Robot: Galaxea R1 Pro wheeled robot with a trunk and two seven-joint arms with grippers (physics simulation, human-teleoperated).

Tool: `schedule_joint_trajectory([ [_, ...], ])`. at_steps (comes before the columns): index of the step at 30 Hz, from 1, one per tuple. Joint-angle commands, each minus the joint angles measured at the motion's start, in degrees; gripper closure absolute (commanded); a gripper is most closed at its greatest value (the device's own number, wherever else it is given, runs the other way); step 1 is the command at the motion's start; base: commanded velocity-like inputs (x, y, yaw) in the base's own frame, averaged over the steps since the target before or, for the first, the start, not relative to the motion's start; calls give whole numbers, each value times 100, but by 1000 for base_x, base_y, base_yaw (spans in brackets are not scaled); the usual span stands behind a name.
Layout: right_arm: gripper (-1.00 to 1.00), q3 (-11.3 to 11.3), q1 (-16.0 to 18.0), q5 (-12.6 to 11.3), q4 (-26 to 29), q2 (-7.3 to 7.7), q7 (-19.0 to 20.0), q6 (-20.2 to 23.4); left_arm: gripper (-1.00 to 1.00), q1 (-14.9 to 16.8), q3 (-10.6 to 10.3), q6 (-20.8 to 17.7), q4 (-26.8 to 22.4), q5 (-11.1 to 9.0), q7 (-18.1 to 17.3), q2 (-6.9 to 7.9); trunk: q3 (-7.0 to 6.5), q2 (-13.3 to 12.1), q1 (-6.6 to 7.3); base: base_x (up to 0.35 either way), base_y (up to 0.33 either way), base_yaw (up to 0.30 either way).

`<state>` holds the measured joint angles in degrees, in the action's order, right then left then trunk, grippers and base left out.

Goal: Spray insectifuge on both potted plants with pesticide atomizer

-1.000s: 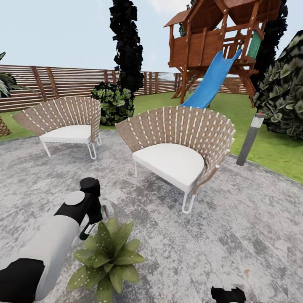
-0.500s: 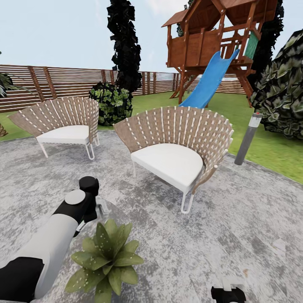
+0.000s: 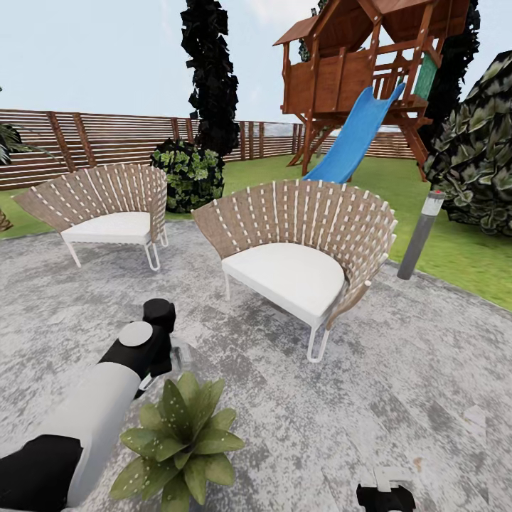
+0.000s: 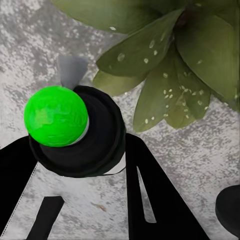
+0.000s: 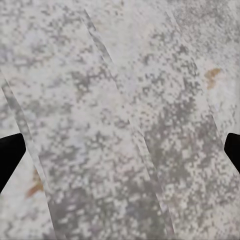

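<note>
Left wrist view: the left gripper's black fingers (image 4: 82, 200) grip the black atomizer with a bright green ball (image 4: 75, 132) beside the speckled broad-leaved potted plant (image 4: 175, 65) (droplets show). Sweep the nozzle across every leaf. Right gripper (image 5: 120, 150) spreads wide.

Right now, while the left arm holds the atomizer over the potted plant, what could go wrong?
1. The left gripper hangs close beside the potted plant; a drop might press the leaves.
2. In the left wrist view the pesticide atomizer points partly at the stone patio, so spray may miss leaves.
3. The white-speckled leaves suggest partial cover; leaving early could leave gaps.
</note>
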<state>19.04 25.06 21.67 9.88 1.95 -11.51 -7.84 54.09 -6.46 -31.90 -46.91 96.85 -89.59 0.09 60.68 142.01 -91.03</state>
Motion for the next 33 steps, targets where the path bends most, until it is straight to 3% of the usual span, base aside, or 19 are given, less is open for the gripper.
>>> schedule_joint_trajectory([
  [1,-100,47,4,60,-10,-2,-10,-25,100,4,-11,-51,-3,33,-41,-22,5,2,1,0,0,0],
  [4,-100,47,6,64,-8,-2,-10,-25,100,25,-18,-38,-3,35,-41,-37,5,2,1,0,0,0],
  [10,-100,47,5,65,-9,-2,-10,-25,100,8,-10,288,-3,40,-41,130,5,2,1,0,0,0],
  [13,-100,47,5,64,-5,-2,-10,-26,100,-18,-17,352,-3,36,-41,54,5,2,1,0,0,0],
  [16,-100,47,4,65,-12,-2,-10,-25,100,11,-21,368,-3,38,-41,-219,5,2,1,0,0,0],
  [25,-100,47,5,65,-12,-2,-10,-25,100,17,-13,381,-3,52,-41,-54,5,2,1,2,2,0],
  [33,-100,47,8,65,-12,-2,-10,-25,100,-42,-21,378,-5,60,-41,-36,5,2,1,24,29,0],
])
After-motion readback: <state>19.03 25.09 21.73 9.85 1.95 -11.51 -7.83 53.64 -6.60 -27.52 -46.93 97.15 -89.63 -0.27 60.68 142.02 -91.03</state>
